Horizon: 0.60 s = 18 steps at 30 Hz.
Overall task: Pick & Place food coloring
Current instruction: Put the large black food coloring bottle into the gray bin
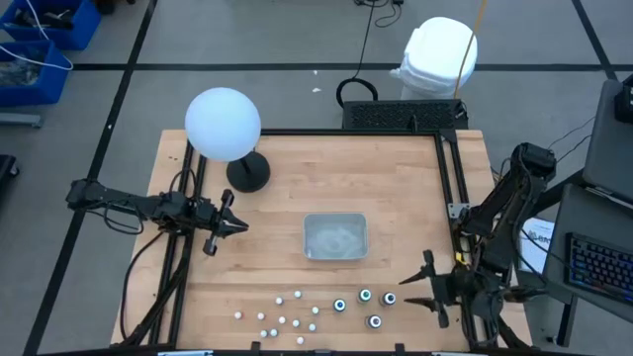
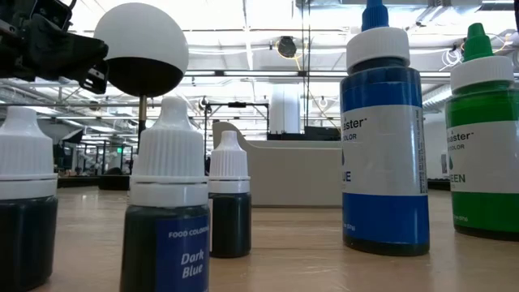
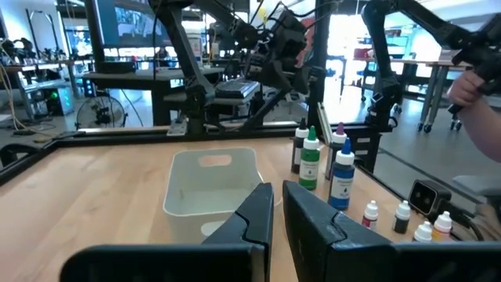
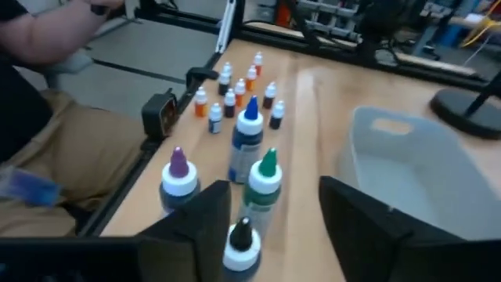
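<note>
The food coloring bottles stand upright near the table's near edge. Four bigger dark ones (image 1: pixel 365 305) stand right of a scatter of small whitish ones (image 1: pixel 287 314). The low view shows them close up: a "Dark Blue" bottle (image 2: pixel 166 235), a tall blue one (image 2: pixel 383 138) and a green one (image 2: pixel 484 138). My right gripper (image 1: pixel 415 290) is open just right of the bigger bottles. In its wrist view the green-topped bottle (image 4: pixel 264 184) and a black-topped one (image 4: pixel 241 243) stand in front of its spread fingers (image 4: pixel 272 196). My left gripper (image 1: pixel 235 225) hovers shut left of the tray (image 3: pixel 278 219).
An off-white rectangular tray (image 1: pixel 335 237) sits mid-table. A lamp with a white globe (image 1: pixel 223 124) stands on a dark base (image 1: pixel 247 173) at far left. A seated person (image 4: pixel 70 157) is beyond the table's near right corner, with a hand (image 3: pixel 470 86) raised. Black frame rails border the table.
</note>
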{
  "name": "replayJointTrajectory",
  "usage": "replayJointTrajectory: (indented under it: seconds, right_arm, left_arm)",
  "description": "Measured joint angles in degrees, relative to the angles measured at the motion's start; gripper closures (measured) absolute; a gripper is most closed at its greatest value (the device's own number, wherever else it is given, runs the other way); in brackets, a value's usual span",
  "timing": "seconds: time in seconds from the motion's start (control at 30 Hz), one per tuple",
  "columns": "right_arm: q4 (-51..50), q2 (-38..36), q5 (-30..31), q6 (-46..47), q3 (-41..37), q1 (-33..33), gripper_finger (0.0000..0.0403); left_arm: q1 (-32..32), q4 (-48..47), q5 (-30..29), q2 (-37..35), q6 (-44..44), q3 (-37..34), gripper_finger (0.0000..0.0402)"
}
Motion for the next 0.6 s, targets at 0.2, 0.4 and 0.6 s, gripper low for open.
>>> replayJointTrajectory:
  seconds: [0.2, 0.4, 0.6]
  right_arm:
    - [14.4, 0.9, -2.5, -2.2, -7.4, -0.2, 0.0178]
    - [24.6, 6.4, -5.3, -5.6, -9.6, -3.1, 0.0175]
    - [27.8, 10.8, -7.1, -5.6, -9.6, -4.4, 0.0174]
  left_arm:
    - [0.0, 0.0, -1.4, 0.0, 0.0, 0.0, 0.0364]
    - [0.0, -0.4, -4.4, 0.0, -0.1, 0.0, 0.0364]
    - [0.0, -0.4, -5.4, 0.0, -0.2, 0.0, 0.0364]
